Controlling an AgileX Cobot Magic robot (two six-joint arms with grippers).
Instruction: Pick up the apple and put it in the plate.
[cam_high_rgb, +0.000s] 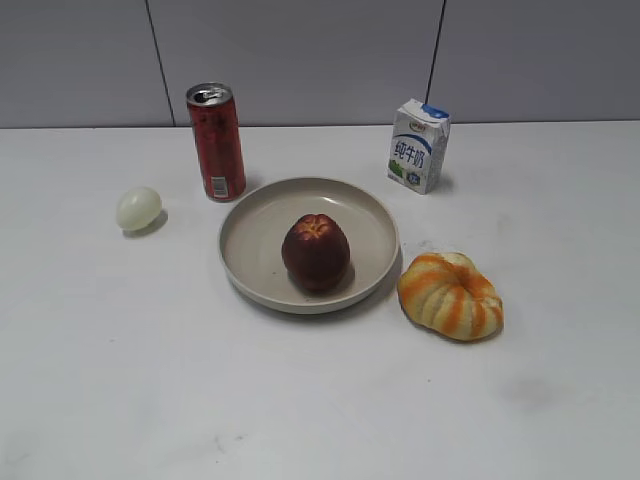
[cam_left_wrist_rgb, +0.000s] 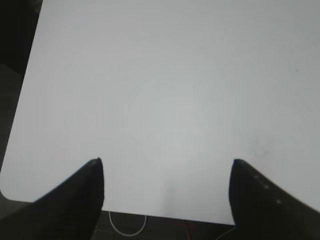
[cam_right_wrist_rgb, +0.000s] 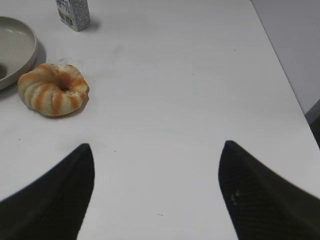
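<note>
The dark red apple (cam_high_rgb: 316, 251) sits upright inside the beige plate (cam_high_rgb: 262, 218) at the middle of the table in the exterior view. The plate's rim (cam_right_wrist_rgb: 25, 60) also shows at the left edge of the right wrist view; the apple is almost all out of that view. My left gripper (cam_left_wrist_rgb: 165, 162) is open and empty over bare white table near its front edge. My right gripper (cam_right_wrist_rgb: 157, 147) is open and empty over bare table, to the right of the plate. Neither arm shows in the exterior view.
A red can (cam_high_rgb: 216, 141) stands behind the plate at the left. A pale egg-shaped object (cam_high_rgb: 138, 208) lies at the far left. A milk carton (cam_high_rgb: 418, 145) stands at the back right. An orange-and-cream ribbed bread roll lies right of the plate, also in the right wrist view (cam_right_wrist_rgb: 53, 89).
</note>
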